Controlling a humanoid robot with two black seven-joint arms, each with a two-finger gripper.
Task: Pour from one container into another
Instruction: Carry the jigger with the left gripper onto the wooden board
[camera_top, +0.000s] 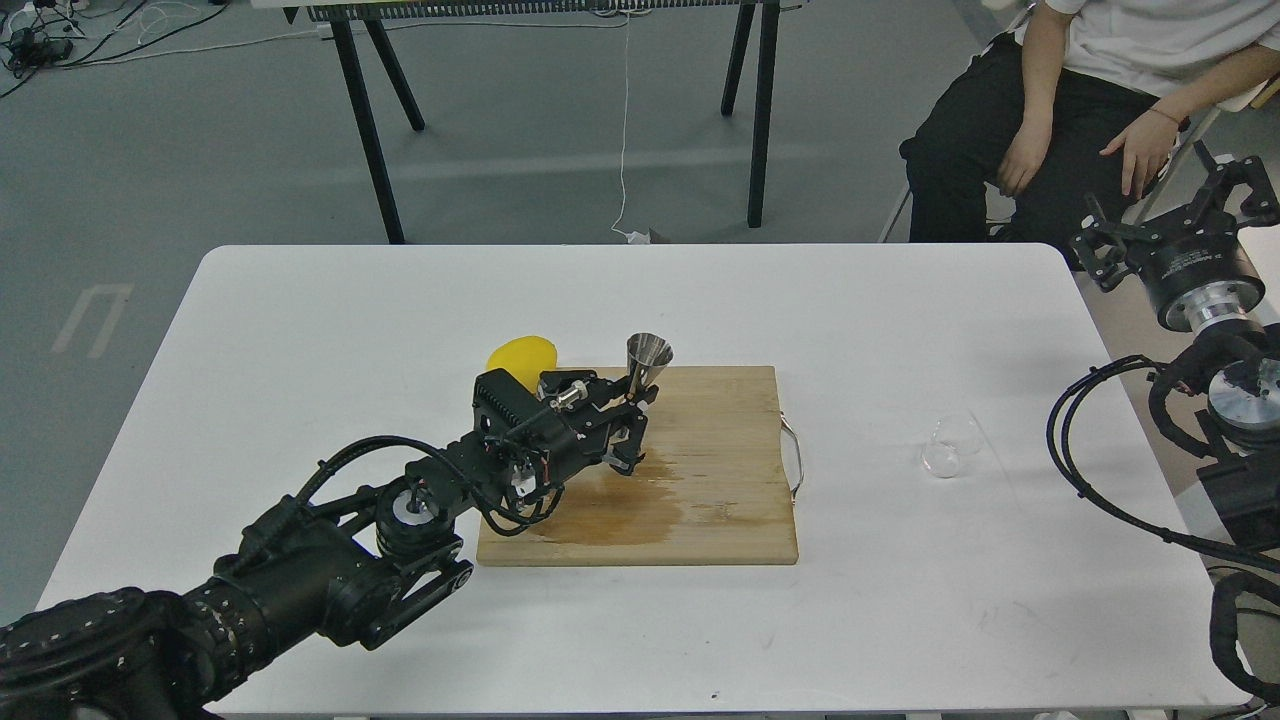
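The steel jigger (647, 362) stands upright over the far middle part of the wooden cutting board (720, 500), and my left gripper (630, 425) is shut on its lower half, so only its top cone shows. The clear glass cup (948, 446) stands upright on the white table, right of the board, with nothing holding it. My right gripper (1180, 215) hangs open off the table's far right corner, well away from the cup.
A yellow lemon (520, 358) sits just behind my left wrist, beside the board's far left corner. A wet brown stain spreads over the board's left half. A metal handle (795, 455) sticks out from the board's right edge. A seated person (1080, 90) is beyond the far right corner.
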